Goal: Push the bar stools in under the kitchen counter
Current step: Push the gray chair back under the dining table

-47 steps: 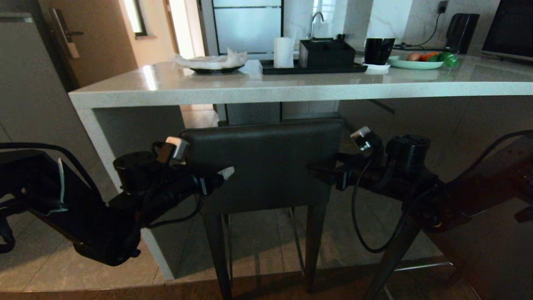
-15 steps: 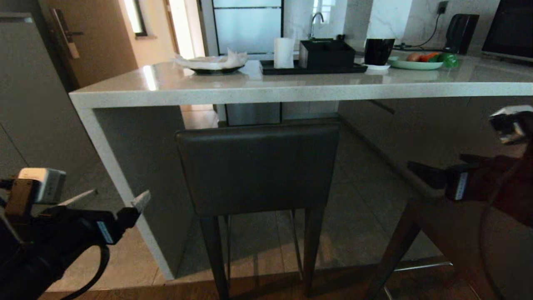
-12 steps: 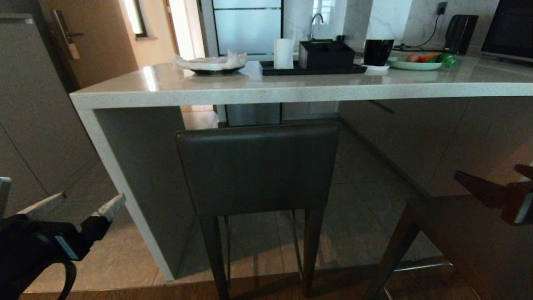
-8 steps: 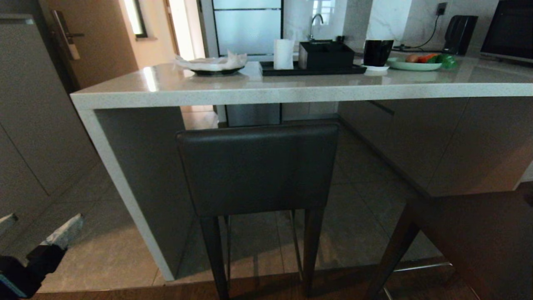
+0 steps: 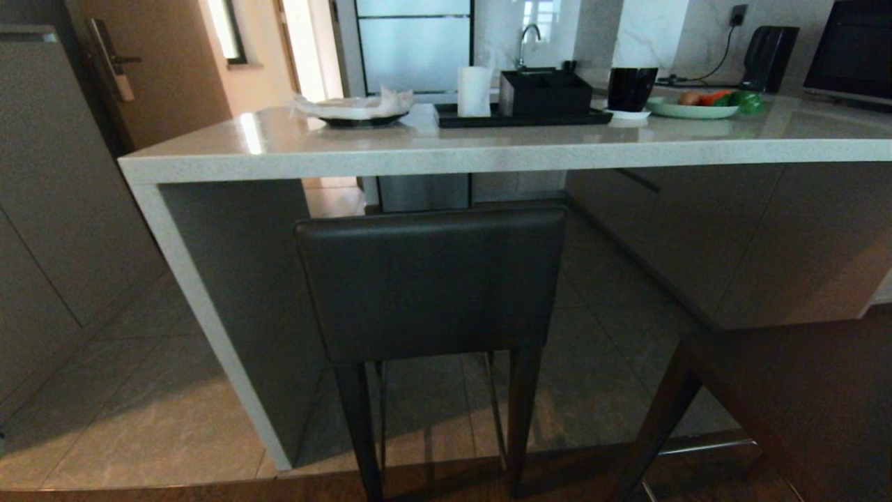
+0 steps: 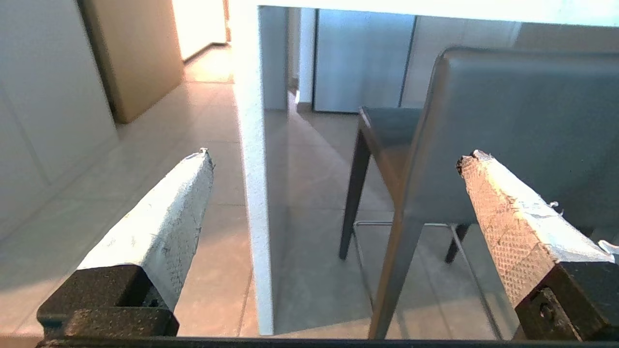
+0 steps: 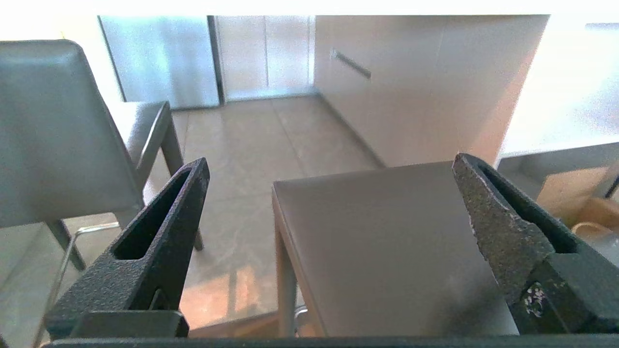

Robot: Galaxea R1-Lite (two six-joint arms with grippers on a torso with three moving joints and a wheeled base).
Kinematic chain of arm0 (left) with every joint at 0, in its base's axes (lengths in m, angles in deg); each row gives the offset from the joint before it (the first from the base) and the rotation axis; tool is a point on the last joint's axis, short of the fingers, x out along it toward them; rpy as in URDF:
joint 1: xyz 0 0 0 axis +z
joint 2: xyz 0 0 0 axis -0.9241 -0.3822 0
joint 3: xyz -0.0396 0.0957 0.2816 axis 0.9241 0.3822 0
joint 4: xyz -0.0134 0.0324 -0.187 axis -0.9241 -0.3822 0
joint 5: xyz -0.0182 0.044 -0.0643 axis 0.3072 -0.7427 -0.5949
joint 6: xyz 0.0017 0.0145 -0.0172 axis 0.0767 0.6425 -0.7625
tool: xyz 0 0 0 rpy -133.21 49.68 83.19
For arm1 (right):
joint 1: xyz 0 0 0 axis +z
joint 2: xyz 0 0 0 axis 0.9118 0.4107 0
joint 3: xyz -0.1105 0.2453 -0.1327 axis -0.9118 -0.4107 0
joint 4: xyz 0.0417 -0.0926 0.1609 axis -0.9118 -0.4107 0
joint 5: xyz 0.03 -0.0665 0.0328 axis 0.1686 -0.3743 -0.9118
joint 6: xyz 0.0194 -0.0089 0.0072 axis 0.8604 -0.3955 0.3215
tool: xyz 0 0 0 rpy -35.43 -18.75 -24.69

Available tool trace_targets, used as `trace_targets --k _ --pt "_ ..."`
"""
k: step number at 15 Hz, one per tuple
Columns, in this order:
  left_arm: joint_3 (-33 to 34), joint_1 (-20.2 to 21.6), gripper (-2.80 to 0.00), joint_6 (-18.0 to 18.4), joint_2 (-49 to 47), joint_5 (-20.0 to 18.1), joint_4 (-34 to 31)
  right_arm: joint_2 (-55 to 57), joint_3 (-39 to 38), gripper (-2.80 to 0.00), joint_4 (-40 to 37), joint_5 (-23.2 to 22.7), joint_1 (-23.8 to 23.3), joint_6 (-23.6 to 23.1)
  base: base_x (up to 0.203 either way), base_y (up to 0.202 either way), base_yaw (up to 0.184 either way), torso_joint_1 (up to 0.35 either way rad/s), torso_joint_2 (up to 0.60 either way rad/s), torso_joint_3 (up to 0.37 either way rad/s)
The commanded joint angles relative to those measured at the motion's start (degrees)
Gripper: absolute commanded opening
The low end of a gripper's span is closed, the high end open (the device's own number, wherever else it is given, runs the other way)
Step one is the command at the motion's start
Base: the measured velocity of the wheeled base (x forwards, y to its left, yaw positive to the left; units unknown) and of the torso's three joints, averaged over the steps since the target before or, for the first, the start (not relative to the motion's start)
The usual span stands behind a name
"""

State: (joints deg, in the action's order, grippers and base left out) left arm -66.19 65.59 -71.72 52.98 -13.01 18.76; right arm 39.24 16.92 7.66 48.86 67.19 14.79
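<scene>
Presently: bar stool (image 7: 387, 251), rigid, likely weighty, smooth seat just ahead of spread-fingered right gripper (image 7: 329, 174); push seat edge; left gripper (image 6: 333, 166) likewise spread.

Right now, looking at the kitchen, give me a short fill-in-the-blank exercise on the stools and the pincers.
1. The bar stool at the kitchen counter shows its ____ to the head camera.
2. The left pincer has its jaws ____.
3. The right pincer holds ____.
4. The second stool stands on the robot's ____ side.

Missing words: backrest; open; nothing; right
</scene>
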Motion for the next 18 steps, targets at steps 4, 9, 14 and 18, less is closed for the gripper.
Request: trace_targets --k 4,9,14,18 --pt "4.03 1.86 0.00 3.84 17.18 -5.37 -12.39 -13.12 -5.33 0.00 -1.61 -3.14 -1.19 -2.59 0.000 0.000 0.000 0.000 0.00 0.000" --pt "12.10 2.03 0.00 6.71 16.74 -5.61 -12.13 -13.08 -22.68 0.00 6.75 -8.55 -1.23 -4.29 0.000 0.000 0.000 0.000 0.00 0.000" --pt "12.03 2.03 0.00 5.31 16.74 -5.78 -16.17 -13.00 -25.14 0.00 1.58 -14.02 -1.24 -2.98 0.000 0.000 0.000 0.000 0.00 0.000" --pt "12.01 2.03 0.00 3.81 16.74 -5.78 -15.90 -13.00 -25.14 0.00 2.74 -13.84 -1.26 -2.55 0.000 0.000 0.000 0.000 0.00 0.000"
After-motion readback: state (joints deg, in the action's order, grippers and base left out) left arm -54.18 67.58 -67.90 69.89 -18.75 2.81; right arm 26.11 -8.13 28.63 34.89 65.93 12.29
